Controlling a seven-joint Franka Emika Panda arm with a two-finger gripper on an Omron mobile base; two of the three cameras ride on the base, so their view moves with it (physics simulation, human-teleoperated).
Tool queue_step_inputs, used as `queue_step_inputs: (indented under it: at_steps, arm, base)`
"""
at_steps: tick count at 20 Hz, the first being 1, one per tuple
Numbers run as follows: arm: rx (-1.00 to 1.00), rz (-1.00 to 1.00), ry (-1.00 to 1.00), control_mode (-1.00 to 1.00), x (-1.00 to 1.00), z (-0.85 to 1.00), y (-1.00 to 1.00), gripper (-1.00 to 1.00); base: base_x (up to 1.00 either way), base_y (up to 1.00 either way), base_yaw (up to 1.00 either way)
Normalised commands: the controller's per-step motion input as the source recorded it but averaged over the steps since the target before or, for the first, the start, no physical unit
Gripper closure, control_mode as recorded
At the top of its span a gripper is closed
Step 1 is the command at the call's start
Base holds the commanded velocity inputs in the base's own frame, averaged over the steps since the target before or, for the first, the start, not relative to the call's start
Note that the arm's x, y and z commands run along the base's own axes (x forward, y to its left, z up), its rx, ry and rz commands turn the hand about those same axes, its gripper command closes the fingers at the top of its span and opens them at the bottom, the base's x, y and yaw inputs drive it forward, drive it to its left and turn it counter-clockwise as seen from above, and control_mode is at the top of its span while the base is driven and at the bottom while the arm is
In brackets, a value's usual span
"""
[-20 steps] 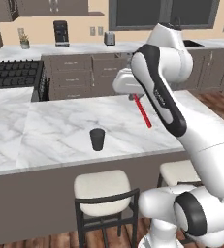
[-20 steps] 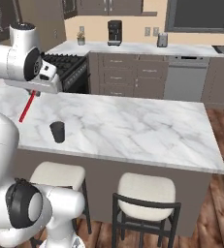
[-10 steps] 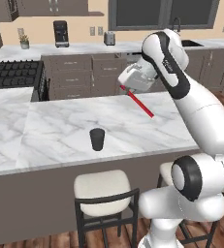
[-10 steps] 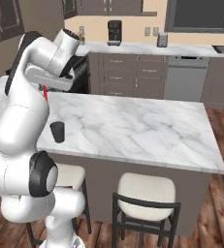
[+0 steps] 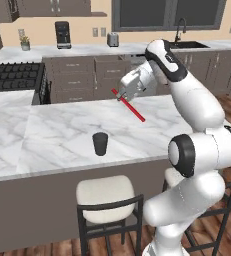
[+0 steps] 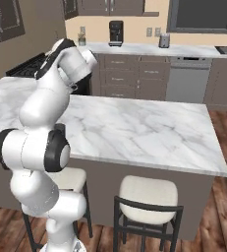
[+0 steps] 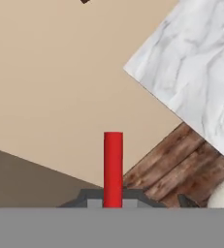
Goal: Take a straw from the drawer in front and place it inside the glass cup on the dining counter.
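Observation:
In the left base view my gripper (image 5: 121, 95) hangs above the far side of the dining counter (image 5: 47, 130), shut on the red straw (image 5: 134, 111). The straw slants down to the right from the fingers. The dark glass cup (image 5: 100, 144) stands upright on the marble near the front edge, below and to the left of the straw and apart from it. In the hand view the straw (image 7: 113, 167) rises straight from between the fingers, with a corner of the dining counter (image 7: 196, 82) beyond. The drawer (image 5: 108, 64) sits in the back cabinet row behind the gripper.
Two stools (image 5: 107, 195) stand under the counter's front edge. A stove (image 5: 12, 75) is at the back left. A coffee maker (image 5: 62, 35) and a toaster (image 5: 113, 38) sit on the rear worktop. In the right base view my arm (image 6: 51, 98) covers the counter's left end.
The hand has swung left over the counter with the straw, which has tipped from steep to a diagonal. In the right base view the arm now covers the cup.

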Motion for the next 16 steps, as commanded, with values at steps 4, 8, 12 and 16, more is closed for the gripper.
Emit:
queue_step_inputs:
  at_steps: [4, 8, 12, 16]
  arm:
    - [0.39, 0.21, 0.08, -1.00, 0.36, -0.13, 0.21, 1.00]
    - [0.34, 0.20, 0.02, -1.00, 0.42, -0.13, 0.13, 1.00]
    - [0.32, 0.18, 0.00, -1.00, 0.33, -0.13, 0.08, 1.00]
    - [0.35, 0.15, -0.02, -1.00, 0.23, -0.05, 0.01, 1.00]
  base:
    - [0.00, 0.00, 0.00]
    - [0.00, 0.00, 0.00]
    - [0.00, 0.00, 0.00]
    - [0.00, 0.00, 0.00]
